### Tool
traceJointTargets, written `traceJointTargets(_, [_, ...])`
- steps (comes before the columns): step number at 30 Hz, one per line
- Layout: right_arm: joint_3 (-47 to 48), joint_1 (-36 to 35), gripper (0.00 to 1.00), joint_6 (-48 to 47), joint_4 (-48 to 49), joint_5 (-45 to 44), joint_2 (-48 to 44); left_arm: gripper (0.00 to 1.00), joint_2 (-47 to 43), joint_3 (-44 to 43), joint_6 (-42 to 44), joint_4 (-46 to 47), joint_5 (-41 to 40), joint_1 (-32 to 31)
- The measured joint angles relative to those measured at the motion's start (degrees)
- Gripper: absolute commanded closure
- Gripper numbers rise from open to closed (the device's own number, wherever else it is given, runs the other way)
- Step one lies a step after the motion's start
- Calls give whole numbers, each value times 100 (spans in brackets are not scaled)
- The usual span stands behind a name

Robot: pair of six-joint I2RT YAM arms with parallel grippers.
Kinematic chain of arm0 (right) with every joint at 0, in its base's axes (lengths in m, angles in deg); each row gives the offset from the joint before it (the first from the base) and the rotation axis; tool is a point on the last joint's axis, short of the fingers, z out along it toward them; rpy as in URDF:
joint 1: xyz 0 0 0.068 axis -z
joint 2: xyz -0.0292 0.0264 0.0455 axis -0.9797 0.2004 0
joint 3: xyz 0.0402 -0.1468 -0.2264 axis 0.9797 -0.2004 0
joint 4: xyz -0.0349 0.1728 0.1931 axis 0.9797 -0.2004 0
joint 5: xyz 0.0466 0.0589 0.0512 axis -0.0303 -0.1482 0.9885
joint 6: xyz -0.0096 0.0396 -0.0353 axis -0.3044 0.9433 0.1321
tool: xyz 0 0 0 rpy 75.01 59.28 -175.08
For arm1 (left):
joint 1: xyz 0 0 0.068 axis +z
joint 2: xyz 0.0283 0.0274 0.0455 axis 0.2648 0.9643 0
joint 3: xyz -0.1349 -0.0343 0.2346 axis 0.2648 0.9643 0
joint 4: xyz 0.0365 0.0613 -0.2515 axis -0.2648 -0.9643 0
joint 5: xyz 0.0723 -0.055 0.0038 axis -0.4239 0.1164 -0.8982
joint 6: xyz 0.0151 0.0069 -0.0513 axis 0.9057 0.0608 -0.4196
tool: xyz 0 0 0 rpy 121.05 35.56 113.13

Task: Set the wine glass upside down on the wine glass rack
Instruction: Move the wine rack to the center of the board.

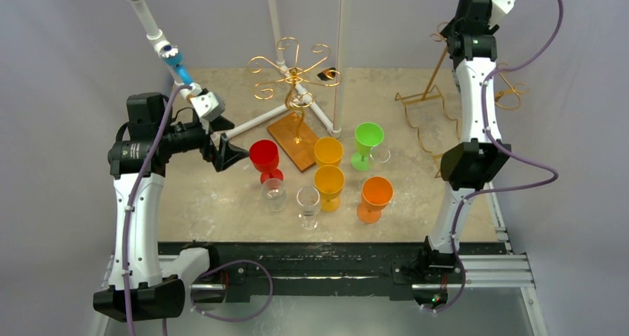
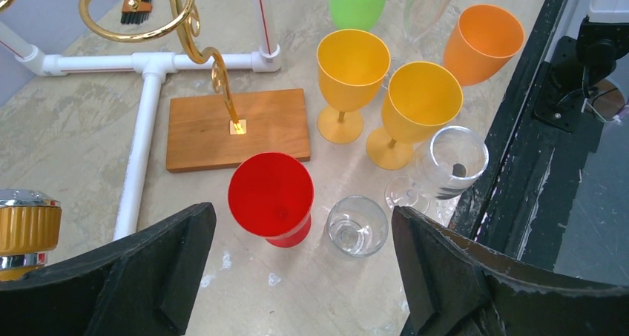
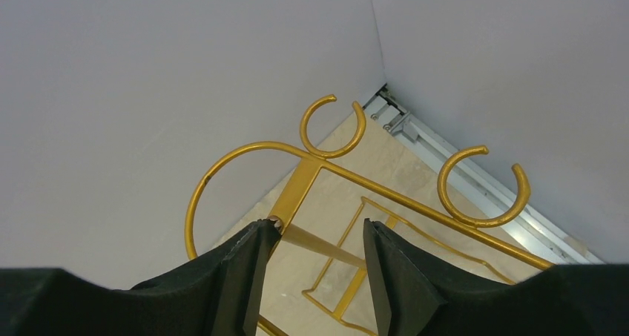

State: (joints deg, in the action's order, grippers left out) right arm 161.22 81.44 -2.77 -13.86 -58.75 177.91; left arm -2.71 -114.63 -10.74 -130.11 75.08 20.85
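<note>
At table centre stood gold wire rack on wooden base [image 1: 293, 76]. Left gripper [image 2: 303, 228] hovered wide open over upright red plastic wine glass [image 2: 271, 195] near it; right gripper [image 3: 315, 258] gaped empty by second gold rack [image 3: 326, 165]. Pre-grasp; next likely descend, grip bowl.

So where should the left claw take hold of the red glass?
Probably around the bowl of the red glass, coming level from the left, where the open left claw hovers. The glass stands upright, its short stem tucked under the wide bowl, and a clear glass crowds its near right side.
</note>
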Motion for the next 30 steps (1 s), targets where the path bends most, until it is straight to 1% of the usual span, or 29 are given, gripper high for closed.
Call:
traceJointTargets(4, [42, 0, 40, 37, -11, 85, 26, 4, 0, 0, 7, -35, -2, 0])
traceJointTargets(7, [-262, 2, 40, 85, 203, 127, -111, 4, 0, 0, 28, -105, -4, 0])
traceJointTargets(9, [-306, 0, 40, 105, 243, 188, -151, 4, 0, 0, 66, -140, -4, 0])
traceJointTargets(14, [179, -7, 42, 125, 219, 402, 72, 4, 15, 0, 109, -153, -4, 0])
traceJointTargets(21, [70, -11, 45, 168, 291, 608, 162, 4, 129, 0, 131, -157, -7, 0])
traceJointTargets(22, [160, -11, 47, 168, 247, 627, 227, 4, 151, 0, 133, -160, -9, 0])
traceJointTargets(24, [330, -11, 55, 170, 236, 662, 391, 4, 186, 0, 149, -160, -11, 0])
traceJointTargets(27, [240, -11, 73, 245, 374, 662, 442, 4, 203, 0, 151, -157, -22, 0])
traceJointTargets(29, [129, -11, 83, 321, 372, 664, 356, 4, 203, 0, 149, -157, -28, 0])
traceJointTargets(30, [87, -15, 86, 387, 365, 678, 304, 4, 203, 0, 149, -157, -33, 0])
